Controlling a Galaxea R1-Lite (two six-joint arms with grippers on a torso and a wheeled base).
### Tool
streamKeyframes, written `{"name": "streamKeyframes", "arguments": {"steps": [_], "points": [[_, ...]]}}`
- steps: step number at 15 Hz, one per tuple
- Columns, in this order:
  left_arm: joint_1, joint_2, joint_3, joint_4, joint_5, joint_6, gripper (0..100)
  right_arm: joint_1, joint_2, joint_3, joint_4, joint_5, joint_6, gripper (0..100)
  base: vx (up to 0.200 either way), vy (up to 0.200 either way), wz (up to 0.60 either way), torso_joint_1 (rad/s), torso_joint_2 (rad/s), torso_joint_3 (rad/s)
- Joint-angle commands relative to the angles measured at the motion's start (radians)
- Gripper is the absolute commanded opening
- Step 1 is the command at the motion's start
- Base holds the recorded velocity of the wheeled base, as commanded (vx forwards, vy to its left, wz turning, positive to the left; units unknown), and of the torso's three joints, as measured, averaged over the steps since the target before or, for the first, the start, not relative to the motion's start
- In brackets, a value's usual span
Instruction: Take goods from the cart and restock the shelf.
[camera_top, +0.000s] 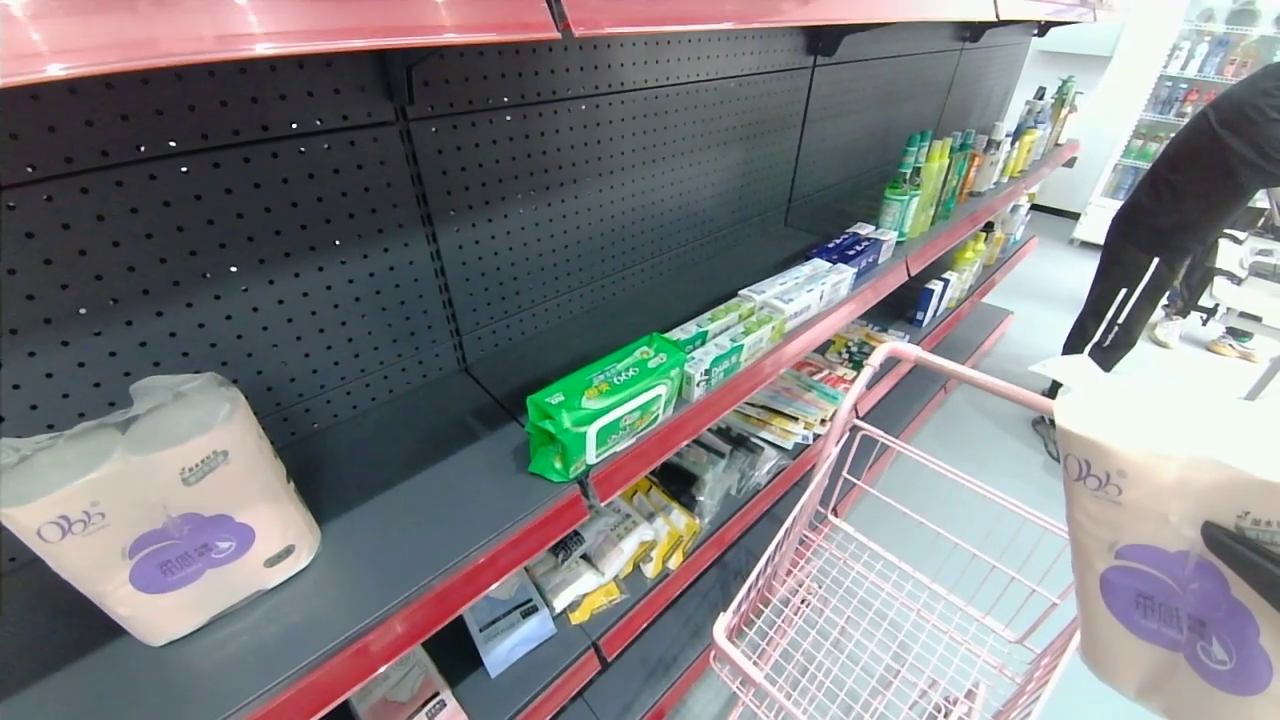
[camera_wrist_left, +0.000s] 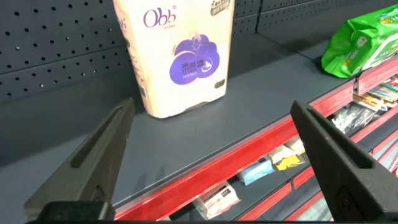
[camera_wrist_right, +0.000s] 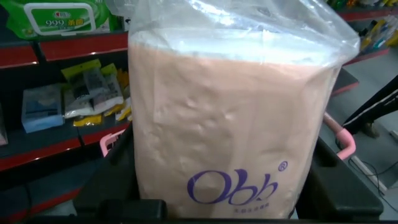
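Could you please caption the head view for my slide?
Right gripper holds a tissue pack by the pink cart; another pack stands on the shelf.

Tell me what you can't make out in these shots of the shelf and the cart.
- Cart: head view, near end cut off by the lower edge, right side behind the held tissue pack.
- Right gripper fingertips: right wrist view, behind that pack.
- Lower-shelf packets: head view, overhung by the red shelf edge.
- Far bottles: head view, too small to identify.
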Motion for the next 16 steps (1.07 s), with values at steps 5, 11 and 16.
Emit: {"name": "streamKeyframes", "arguments": {"steps": [5,11,16], "points": [[0.000,0.001,0.000,0.000,0.000,0.000,100,0.002,0.006,-0.003,0.000,0.006,-0.002,0,0.000,0.000,0.00,0.061,-0.13,-0.063],[0.000,0.001,0.000,0.000,0.002,0.000,100,0.001,0.019,-0.002,0.000,0.006,-0.003,0,0.000,0.000,0.40,0.000,0.00,0.002],[0.000,0.001,0.000,0.000,0.002,0.000,100,0.001,0.006,0.009,0.001,0.006,-0.003,0,0.000,0.000,0.60,0.005,0.00,0.001]]}}
